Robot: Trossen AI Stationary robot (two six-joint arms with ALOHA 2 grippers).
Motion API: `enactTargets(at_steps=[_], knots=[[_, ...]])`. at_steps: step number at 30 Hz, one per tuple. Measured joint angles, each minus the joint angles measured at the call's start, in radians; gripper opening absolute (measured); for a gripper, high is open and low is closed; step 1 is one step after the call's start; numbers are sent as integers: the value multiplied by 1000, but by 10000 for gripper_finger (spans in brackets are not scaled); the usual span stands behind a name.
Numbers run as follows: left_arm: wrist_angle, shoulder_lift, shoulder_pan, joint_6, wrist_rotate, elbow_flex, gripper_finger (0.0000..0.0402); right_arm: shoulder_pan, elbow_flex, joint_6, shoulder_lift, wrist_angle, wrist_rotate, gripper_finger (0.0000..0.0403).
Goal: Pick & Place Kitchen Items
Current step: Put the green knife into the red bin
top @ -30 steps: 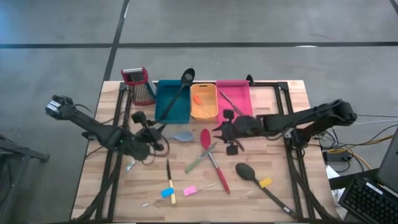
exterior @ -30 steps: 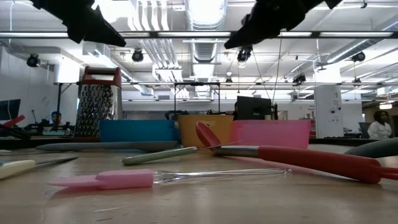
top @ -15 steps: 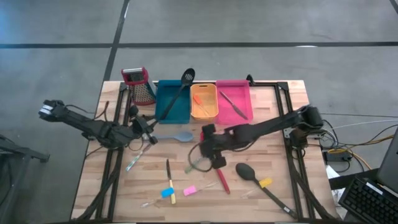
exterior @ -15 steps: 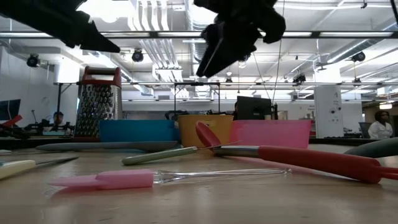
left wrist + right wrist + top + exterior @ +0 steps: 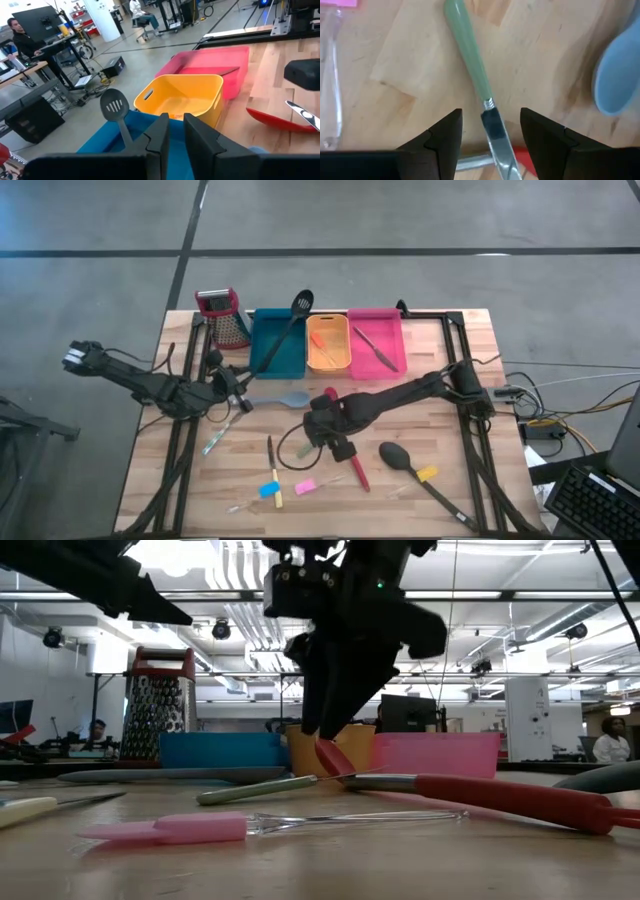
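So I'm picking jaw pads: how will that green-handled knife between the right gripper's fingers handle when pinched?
The green-handled knife looks thin and rigid, so probably stiff and light. Even with its blade propped across the red spoon's shaft, it may be hard to get under. Its smooth metal blade could slip or pivot between the open right gripper fingers.

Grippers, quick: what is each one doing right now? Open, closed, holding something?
Left gripper: slightly open, nothing in it.
Right gripper: open, down over the green-handled knife, not gripping it yet.
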Motion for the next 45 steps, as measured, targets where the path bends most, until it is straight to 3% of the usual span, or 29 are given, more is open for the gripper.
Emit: enactTargets(at_steps=[7,27,33,42,45], knots=[[0,4,0,0,0,0,55,0,51,-1,56,-6,-68,201],[-1,11,0,0,32,0,54,-27,59,-6,147,26,-78,192],[-2,12,0,0,32,0,52,-29,54,-1,147,32,-74,148],[-3,12,0,0,32,0,50,-30,52,82,147,40,-67,35],[-3,12,0,0,32,0,51,-30,65,114,147,7,-61,34]])
